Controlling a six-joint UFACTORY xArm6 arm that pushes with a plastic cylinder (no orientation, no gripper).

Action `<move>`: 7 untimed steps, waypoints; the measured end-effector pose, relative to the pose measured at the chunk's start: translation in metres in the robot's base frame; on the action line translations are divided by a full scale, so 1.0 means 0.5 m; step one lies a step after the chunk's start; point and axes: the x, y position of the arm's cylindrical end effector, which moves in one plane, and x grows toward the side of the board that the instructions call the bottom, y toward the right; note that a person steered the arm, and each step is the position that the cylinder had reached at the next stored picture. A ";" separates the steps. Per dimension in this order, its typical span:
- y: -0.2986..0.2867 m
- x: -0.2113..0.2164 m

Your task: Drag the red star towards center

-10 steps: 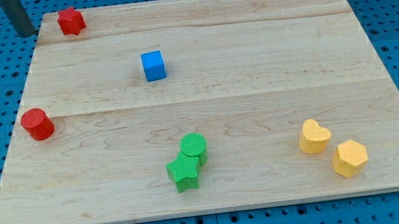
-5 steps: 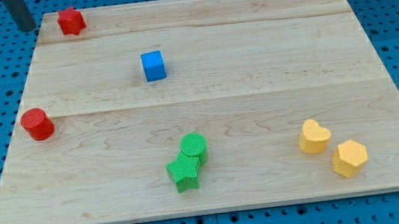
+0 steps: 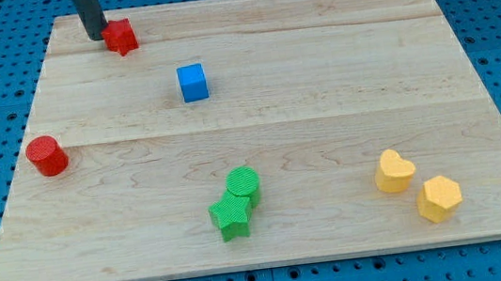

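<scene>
Our rod has no jaws to open or close; my tip (image 3: 94, 37) presses against the left side of the red star (image 3: 121, 36), which sits at the far left of the board (image 3: 322, 104). The centre lies to the right and nearer, so the star is on the correct side for pushing. We count one red star, one red cylinder (image 3: 47, 156), one blue cube (image 3: 192, 82), two green blocks (image 3: 236, 203) and two yellow blocks (image 3: 416, 185).

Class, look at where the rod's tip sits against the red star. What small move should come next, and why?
Probably keep pushing toward the view's lower right. My tip sits at the red star's left side, touching or nearly so, and the star lies near the wooden board's top-left corner, far from the middle. The blue cube sits along that route, so aim slightly above it.
</scene>
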 end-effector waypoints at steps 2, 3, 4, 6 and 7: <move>0.270 0.113; 0.270 0.051; 0.328 0.059; 0.472 0.260; 0.499 0.338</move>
